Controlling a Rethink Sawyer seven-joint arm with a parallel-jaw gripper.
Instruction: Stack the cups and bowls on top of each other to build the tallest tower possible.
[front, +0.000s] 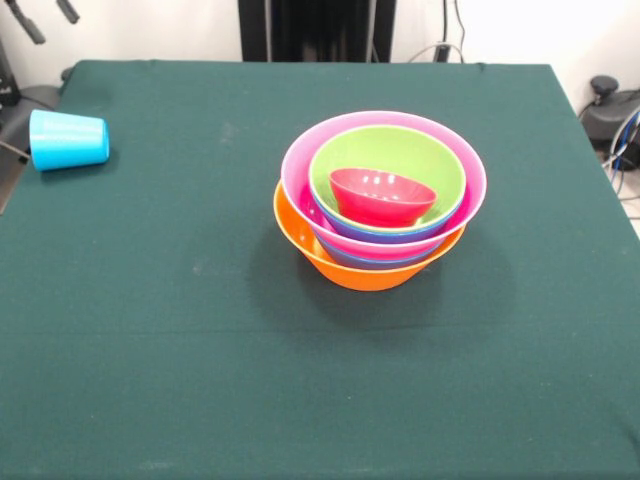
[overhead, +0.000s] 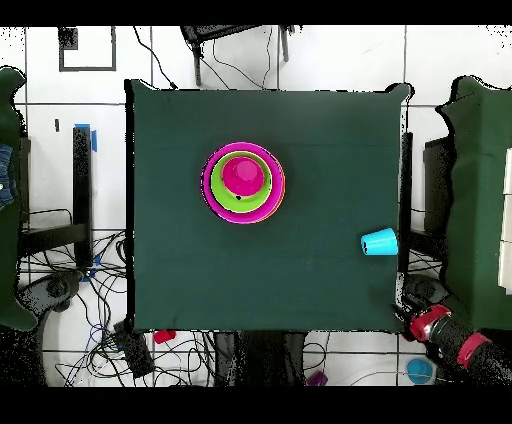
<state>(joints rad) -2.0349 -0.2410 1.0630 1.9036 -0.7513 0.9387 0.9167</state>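
Both views show the gripper (overhead: 412, 312), jaws open, off-table beyond the toppled cup (overhead: 379, 242), far from the nested bowls (overhead: 243, 182)

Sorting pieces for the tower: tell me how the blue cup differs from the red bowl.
The blue cup lies on its side alone near the table edge; the red bowl sits tilted inside the green bowl, topping the nested pile. The cup is tapered and taller in shape; the bowl is wide and shallow. Both are small, glossy plastic.
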